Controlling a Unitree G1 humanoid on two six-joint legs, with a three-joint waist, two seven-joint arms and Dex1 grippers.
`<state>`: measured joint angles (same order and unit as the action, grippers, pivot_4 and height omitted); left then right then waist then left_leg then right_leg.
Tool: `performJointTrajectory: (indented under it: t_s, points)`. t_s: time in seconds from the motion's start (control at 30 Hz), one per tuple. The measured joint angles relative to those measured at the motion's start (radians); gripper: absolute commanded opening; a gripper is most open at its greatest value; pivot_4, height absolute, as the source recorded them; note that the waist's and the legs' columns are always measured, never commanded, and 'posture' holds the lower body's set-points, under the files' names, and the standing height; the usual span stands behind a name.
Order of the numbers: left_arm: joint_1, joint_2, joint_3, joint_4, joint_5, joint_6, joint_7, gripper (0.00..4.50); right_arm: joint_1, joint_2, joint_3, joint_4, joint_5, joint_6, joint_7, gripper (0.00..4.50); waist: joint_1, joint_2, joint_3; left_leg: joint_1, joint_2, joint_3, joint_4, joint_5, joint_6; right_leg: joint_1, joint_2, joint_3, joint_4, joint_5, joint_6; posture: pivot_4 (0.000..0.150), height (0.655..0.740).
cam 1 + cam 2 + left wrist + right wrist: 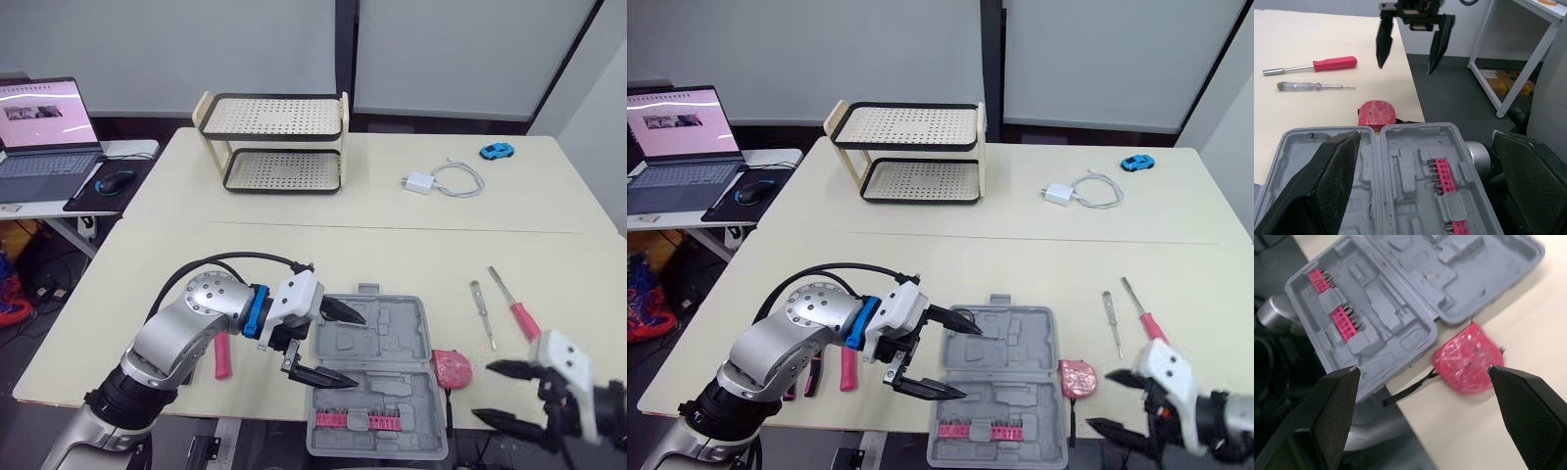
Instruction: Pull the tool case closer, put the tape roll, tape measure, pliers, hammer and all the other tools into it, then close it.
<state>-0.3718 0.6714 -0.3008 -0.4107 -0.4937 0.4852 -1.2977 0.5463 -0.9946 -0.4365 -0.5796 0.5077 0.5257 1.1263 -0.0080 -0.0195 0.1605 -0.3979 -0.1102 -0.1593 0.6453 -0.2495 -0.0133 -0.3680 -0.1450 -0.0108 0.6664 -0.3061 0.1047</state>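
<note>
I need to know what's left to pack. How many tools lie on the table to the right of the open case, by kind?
Screwdrivers: 2, the red-handled screwdriver and the slim screwdriver
Tape measure: 1
Total: 3

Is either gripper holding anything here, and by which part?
Nothing is held. The left gripper is open at the tool case; the right gripper is open near the tape measure.
</note>
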Motion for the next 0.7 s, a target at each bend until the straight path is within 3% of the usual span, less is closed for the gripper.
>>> performJointTrajectory:
  t_s: [0.2,0.33,0.7]
  points:
    - [0.012,-0.036,-0.016,0.024,0.044,-0.1,0.001,4.5,-0.193,0.003,0.161,0.375,-0.182,-0.541,0.207,4.47,0.001,0.0,0.0,0.001,0.0,0.0,0.0,0.0,-0.001,0.004,0.0,0.0,-0.005,0.001,-0.001,0.15,0.74]
    - [0.024,-0.051,-0.023,0.029,0.073,-0.15,0.009,4.5,-0.294,0.042,0.256,0.569,-0.243,-0.759,0.258,4.47,0.0,0.0,0.0,0.002,0.0,0.0,0.0,0.001,-0.002,0.005,0.0,0.0,-0.005,0.002,-0.001,0.15,0.74]
    - [0.055,-0.053,-0.033,0.022,0.081,-0.166,0.021,4.5,-0.42,0.11,0.413,0.788,-0.331,-0.902,0.228,4.47,0.002,0.001,0.0,0.002,0.0,0.0,0.0,0.002,-0.004,0.005,0.0,0.0,-0.004,0.002,-0.001,0.15,0.74]
